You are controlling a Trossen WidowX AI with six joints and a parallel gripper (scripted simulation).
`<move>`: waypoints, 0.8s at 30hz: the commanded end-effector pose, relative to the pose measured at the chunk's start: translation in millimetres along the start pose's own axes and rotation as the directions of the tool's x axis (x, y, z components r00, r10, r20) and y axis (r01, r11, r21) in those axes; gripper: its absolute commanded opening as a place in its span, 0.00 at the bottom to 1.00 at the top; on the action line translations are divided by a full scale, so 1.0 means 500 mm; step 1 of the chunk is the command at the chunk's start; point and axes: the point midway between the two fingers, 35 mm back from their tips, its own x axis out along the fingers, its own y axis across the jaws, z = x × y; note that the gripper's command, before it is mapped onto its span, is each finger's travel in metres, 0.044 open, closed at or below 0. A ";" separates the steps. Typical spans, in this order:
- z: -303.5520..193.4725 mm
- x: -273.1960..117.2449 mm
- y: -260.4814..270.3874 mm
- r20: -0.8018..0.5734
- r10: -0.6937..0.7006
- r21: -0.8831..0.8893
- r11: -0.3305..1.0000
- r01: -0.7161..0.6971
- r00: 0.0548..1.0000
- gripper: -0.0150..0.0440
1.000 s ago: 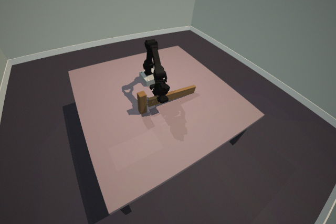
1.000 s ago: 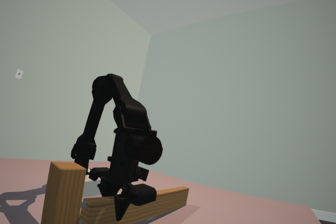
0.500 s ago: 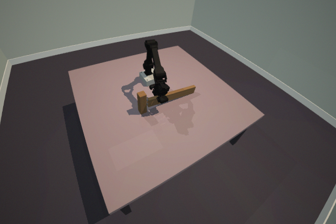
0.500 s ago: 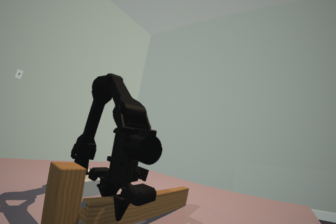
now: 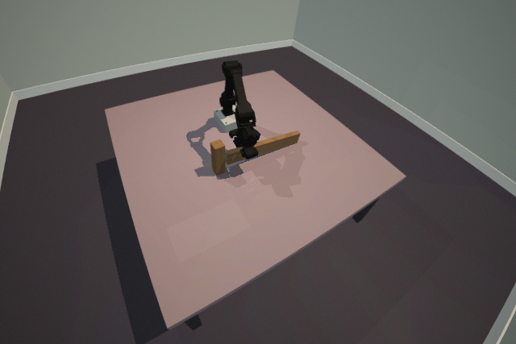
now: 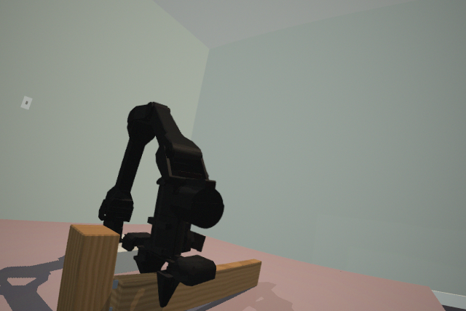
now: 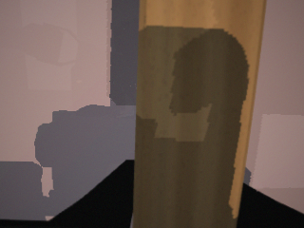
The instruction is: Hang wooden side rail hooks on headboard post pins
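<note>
My gripper (image 5: 247,151) (image 6: 158,281) (image 7: 164,169) is shut on the wooden side rail (image 5: 283,141) (image 6: 240,275) (image 7: 190,128), near its post end, one finger on each side. The headboard post (image 5: 218,159) (image 6: 88,269) stands upright just beyond that end. A narrow gap shows between rail and post, with a bit of grey-blue steel (image 6: 115,284) in it. The rail's near end looks slightly above the table; whether the far end touches is unclear. The slot, its pins and how the hooks sit on them are hidden.
The pink table (image 5: 300,211) (image 6: 357,285) carries everything. The arm's white base (image 5: 225,122) stands behind the post and rail. The post is close beside the gripper, on its left in the top and exterior views.
</note>
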 end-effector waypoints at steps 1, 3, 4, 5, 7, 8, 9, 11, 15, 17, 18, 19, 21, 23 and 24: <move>-0.003 -0.001 -0.002 -0.003 -0.006 -0.003 1.000 0.006 1.000 0.25; -0.004 -0.001 -0.002 -0.003 -0.006 -0.003 1.000 0.006 1.000 0.25; -0.004 0.000 -0.001 -0.003 -0.006 -0.003 1.000 0.006 1.000 0.25; -0.004 0.000 -0.001 -0.003 -0.006 -0.003 1.000 0.006 1.000 0.25; -0.005 0.000 -0.001 -0.003 -0.006 -0.003 1.000 0.006 1.000 0.25; -0.005 0.000 0.000 -0.003 -0.006 -0.003 1.000 0.006 1.000 0.25; -0.005 0.000 0.000 -0.003 -0.006 -0.003 1.000 0.006 1.000 0.25; -0.006 0.000 0.000 -0.003 -0.006 -0.003 1.000 0.006 1.000 0.25; -0.007 -0.001 0.001 -0.003 -0.006 -0.003 1.000 0.006 1.000 0.25; -0.007 -0.001 0.001 -0.003 -0.006 -0.003 1.000 0.006 1.000 0.25; -0.007 -0.001 0.001 -0.003 -0.006 -0.003 1.000 0.006 1.000 0.25; -0.007 -0.002 0.000 -0.003 -0.006 -0.003 1.000 0.006 1.000 0.25; -0.008 -0.002 0.000 -0.003 -0.006 -0.003 1.000 0.006 1.000 0.25; -0.008 -0.002 0.000 -0.003 -0.006 -0.003 1.000 0.006 1.000 0.25; -0.008 -0.002 0.000 -0.003 -0.006 -0.003 1.000 0.006 1.000 0.25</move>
